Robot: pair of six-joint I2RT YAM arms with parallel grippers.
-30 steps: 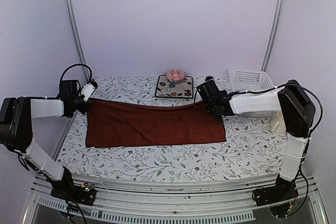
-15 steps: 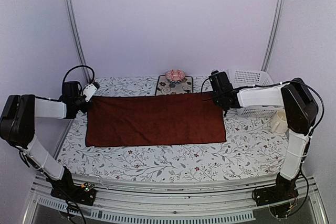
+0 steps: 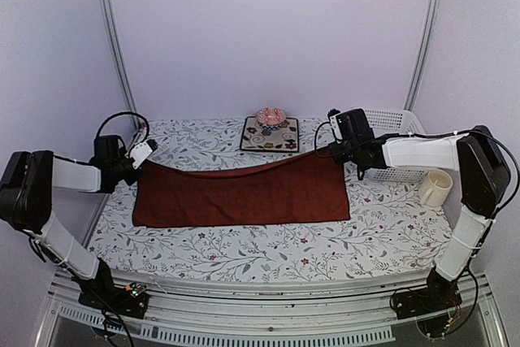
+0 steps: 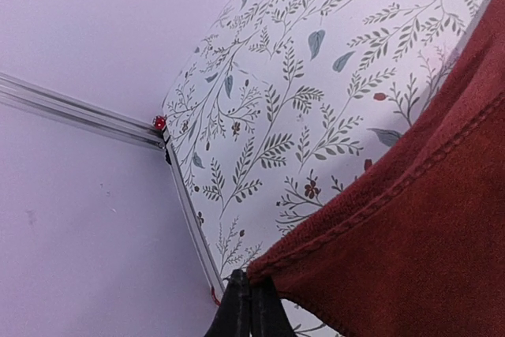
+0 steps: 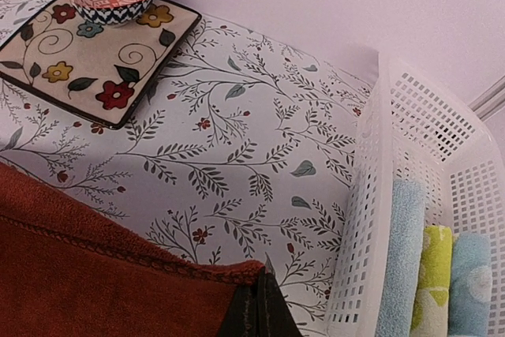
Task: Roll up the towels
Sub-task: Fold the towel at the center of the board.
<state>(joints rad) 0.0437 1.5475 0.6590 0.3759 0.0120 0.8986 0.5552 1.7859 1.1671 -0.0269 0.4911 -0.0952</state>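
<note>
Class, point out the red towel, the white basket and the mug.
red towel (image 3: 244, 194), top view, middle of the cloth.
white basket (image 5: 367, 195), right wrist view, its left wall.
mug (image 3: 436, 188), top view, its side.

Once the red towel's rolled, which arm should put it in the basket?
Probably right: the right end effector grips the red towel beside the white basket; the left end effector is far away.

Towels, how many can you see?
4. The red towel is spread over the table. Three are in the white basket: the left blue towel, the yellow towel, the right blue towel. More may be hidden there.
</note>
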